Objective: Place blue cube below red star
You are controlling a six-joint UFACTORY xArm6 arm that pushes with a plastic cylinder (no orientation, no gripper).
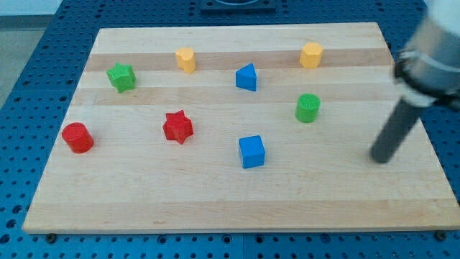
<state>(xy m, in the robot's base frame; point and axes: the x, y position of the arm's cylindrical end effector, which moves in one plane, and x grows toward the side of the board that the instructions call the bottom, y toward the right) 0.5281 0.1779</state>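
Note:
The blue cube [251, 152] sits on the wooden board a little below centre. The red star [177, 127] lies to its left and slightly higher. My tip [380, 159] is at the view's right, far to the right of the blue cube at about the same height on the board, touching no block. The rod rises up and to the right from the tip.
Wooden board [144, 208] on a blue perforated table. Red cylinder [77, 137] at left, green star [121, 77] upper left, yellow block [186, 60] at top, blue triangular block [246, 78] upper centre, yellow block [311, 55] upper right, green cylinder [307, 108] right of centre.

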